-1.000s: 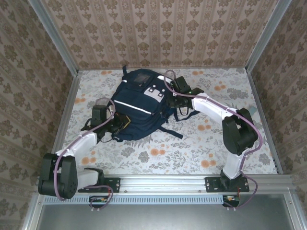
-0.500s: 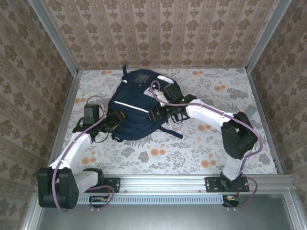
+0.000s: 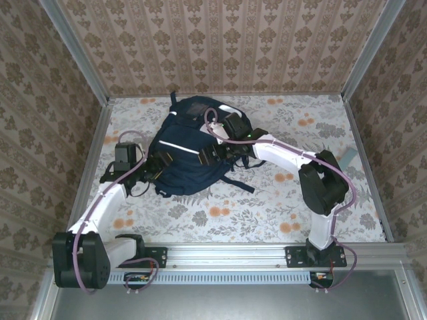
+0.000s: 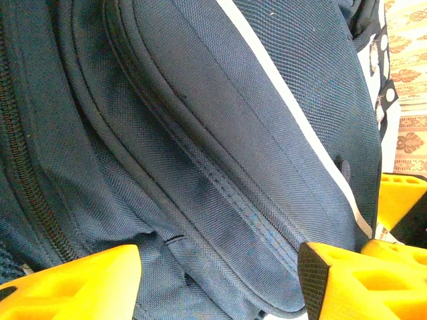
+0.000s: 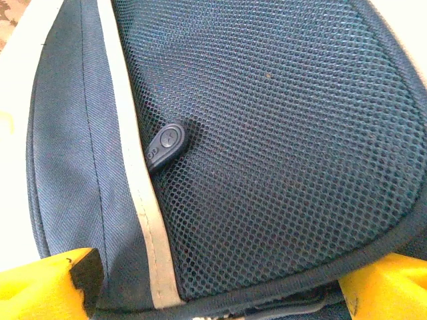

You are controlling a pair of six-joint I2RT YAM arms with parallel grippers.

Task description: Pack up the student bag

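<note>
Backpack, navy blue fabric with white reflective stripe (image 3: 183, 157), lies on the floral tabletop (image 3: 267, 207) toward its far edge. My left jaws and right jaws gape, gripping nothing. Advice: pinch the black teardrop zipper pull (image 5: 165, 144) squarely.

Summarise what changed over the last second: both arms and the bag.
The right hand swung left from the student bag's upper right corner to over its middle, and its fingers spread open. The left hand opened at the bag's left side while its arm swung outward. The bag stayed roughly where it lay.
</note>
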